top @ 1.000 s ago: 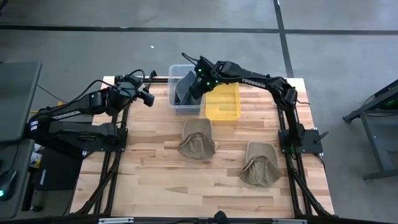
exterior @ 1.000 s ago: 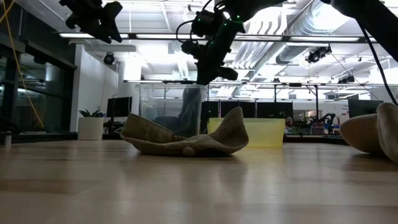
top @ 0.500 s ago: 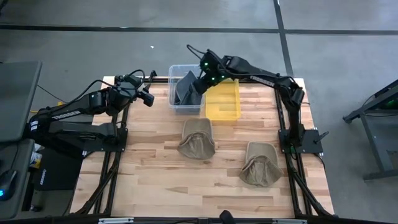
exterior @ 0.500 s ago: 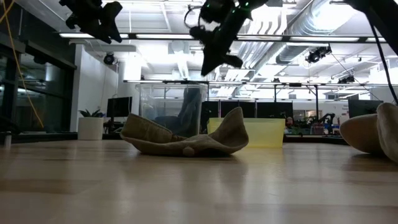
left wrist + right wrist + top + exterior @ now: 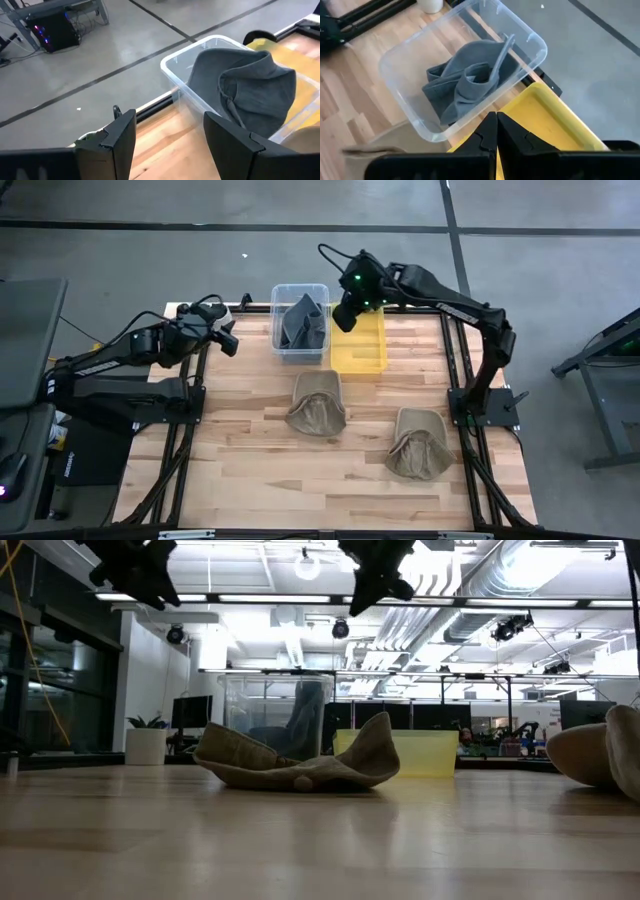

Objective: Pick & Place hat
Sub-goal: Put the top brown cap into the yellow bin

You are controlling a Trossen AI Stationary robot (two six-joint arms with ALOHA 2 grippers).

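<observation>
Left arm sits folded at the far-left table edge, left gripper point(image 5: 226, 338) hovering off the surface with its two dark fingers point(image 5: 120, 135) spread wide, nothing between them, aimed toward the clear bin point(image 5: 279, 330). That bin is a rectangular translucent plastic tub with rounded corners at the far side of the table; a grey hat point(image 5: 303, 323) lies crumpled inside it, soft fabric, folded over itself with a strap or brim edge sticking up toward the rim. Just right of the clear bin, touching or nearly so, sits a yellow bin point(image 5: 359, 346), translucent, shallow, rectangular. Right arm reaches in from the right edge, long link stretched across the far side, right gripper point(image 5: 345, 315) raised above the seam between the two bins; its fingers point(image 5: 487, 135) are pressed together with nothing held. Nearer, on the wooden slat table point(image 5: 250, 470), two tan hats lie flat: tan hat one point(image 5: 316, 402) near the middle, just in front of the bins, floppy with an upturned brim; tan hat two point(image 5: 419, 442) well to the right and nearer, close to the right arm's base. In the low view the middle tan hat partly hides the bins behind it.
</observation>
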